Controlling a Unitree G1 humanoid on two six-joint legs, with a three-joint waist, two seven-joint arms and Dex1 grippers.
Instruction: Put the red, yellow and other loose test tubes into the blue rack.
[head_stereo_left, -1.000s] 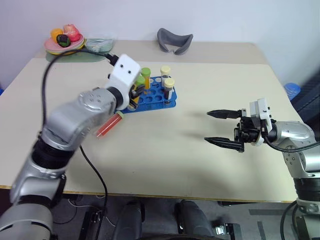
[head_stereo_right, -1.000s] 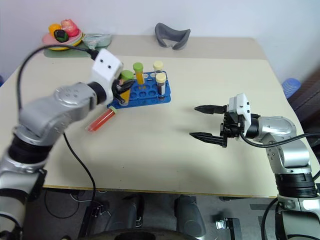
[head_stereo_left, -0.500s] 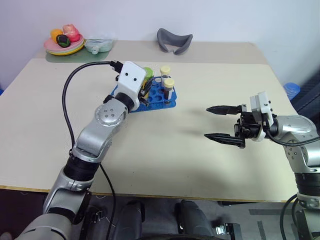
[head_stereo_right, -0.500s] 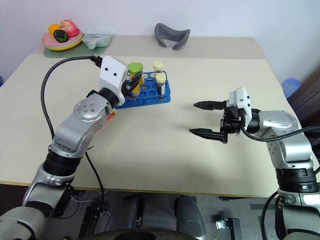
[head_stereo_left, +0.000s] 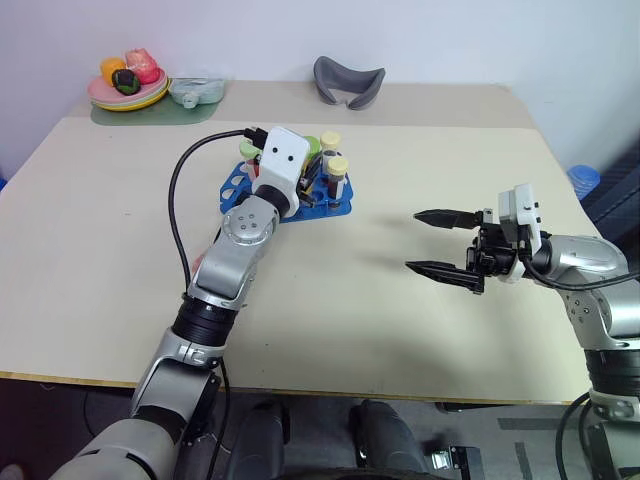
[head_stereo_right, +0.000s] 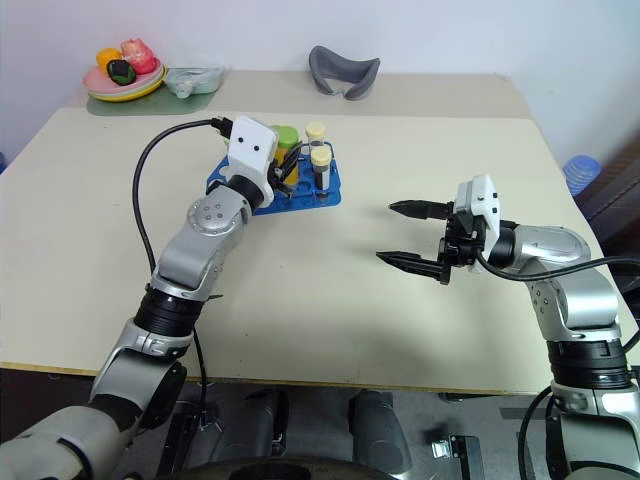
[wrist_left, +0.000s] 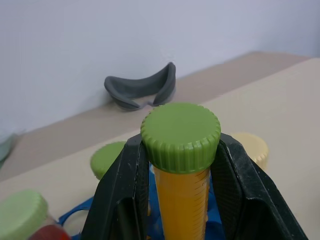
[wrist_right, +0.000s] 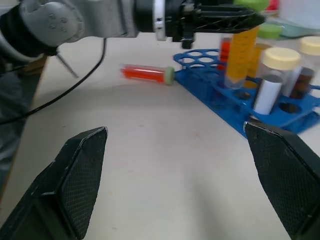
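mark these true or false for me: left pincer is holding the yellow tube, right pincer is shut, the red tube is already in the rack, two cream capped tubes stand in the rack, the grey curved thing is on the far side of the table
1. The left pincer grips the yellow tube just under its green cap. True.
2. The right pincer is shut. False: its fingers stand wide apart with nothing between them.
3. The red tube is already in the blue rack. False: it lies on its side on the table beside the rack.
4. Two cream-capped tubes stand upright in the rack. True.
5. The grey curved object sits at the far side of the table. True.
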